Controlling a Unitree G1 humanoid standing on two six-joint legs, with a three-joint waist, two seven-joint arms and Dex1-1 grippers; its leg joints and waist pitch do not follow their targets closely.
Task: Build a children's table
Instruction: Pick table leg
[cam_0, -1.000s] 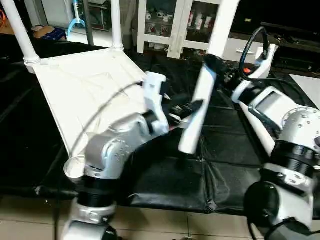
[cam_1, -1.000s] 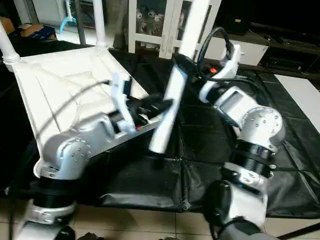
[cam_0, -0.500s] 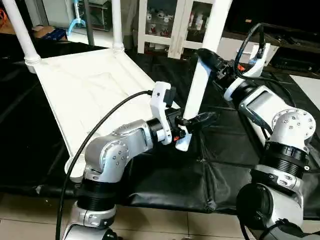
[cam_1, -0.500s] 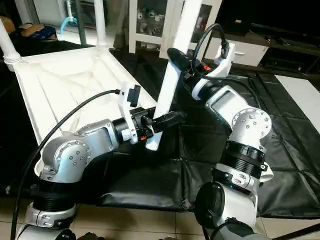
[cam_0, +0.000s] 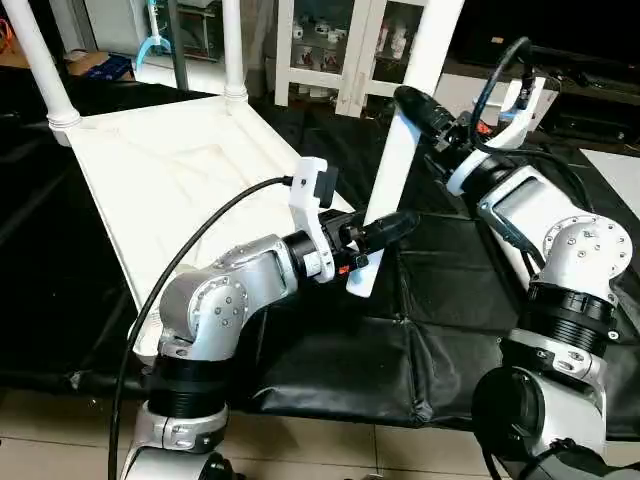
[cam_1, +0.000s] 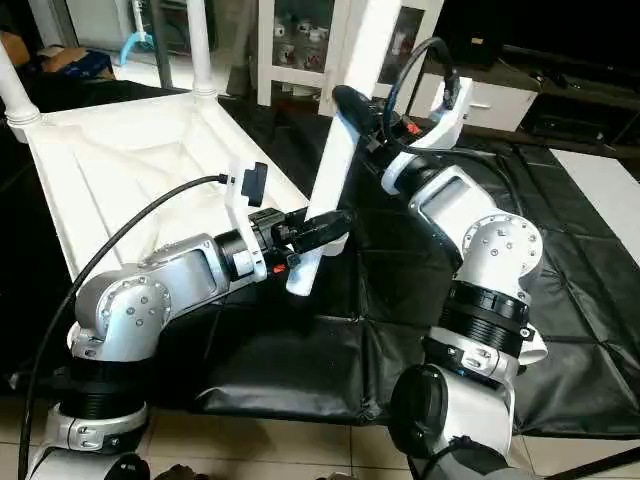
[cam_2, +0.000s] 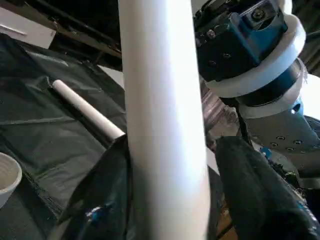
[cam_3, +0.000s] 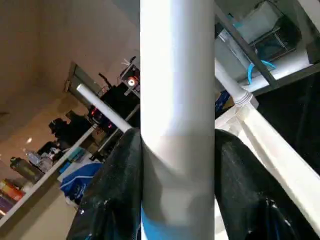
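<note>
While both tools — left tool (cam_0: 385, 226), right tool (cam_0: 425, 108) — pinch it, the white tapered leg (cam_0: 388, 195) stands tilted.

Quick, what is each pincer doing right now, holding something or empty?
Left pincer: closed around the lower end of the white leg.
Right pincer: closed on the same leg, higher up.

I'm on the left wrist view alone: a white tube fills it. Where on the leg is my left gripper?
Observer: Near the bottom. The left gripper sits around the raised leg just above its free lower end.
Operator: Is anything else holding it?
Observer: Yes, the right gripper clamps it higher up.
Operator: How far along is the table?
Observer: The tabletop lies underside up, with two far legs standing in its far corners.
</note>
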